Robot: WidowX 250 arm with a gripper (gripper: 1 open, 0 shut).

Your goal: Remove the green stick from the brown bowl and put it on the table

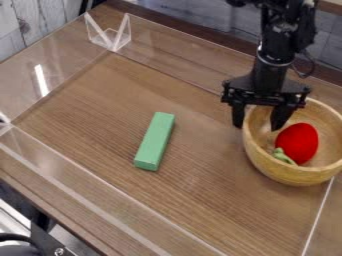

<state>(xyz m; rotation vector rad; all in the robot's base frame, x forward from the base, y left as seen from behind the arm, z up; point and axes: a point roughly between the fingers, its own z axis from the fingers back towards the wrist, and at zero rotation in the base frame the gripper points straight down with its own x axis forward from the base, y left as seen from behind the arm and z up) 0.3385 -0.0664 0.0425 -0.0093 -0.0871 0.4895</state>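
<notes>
The green stick point(155, 140) lies flat on the table point(94, 110), left of the brown bowl point(291, 162), well apart from it. The bowl stands at the right and holds a red rounded object point(299, 141) with a bit of green beside it. My gripper point(266, 112) hangs from the black arm above the bowl's left rim. Its dark fingers point(241, 108) are spread apart and hold nothing.
Low clear acrylic walls point(60, 55) edge the table on the left, back and front. A clear folded stand point(107, 32) sits at the back left corner. The bowl is close to the right wall point(327, 205).
</notes>
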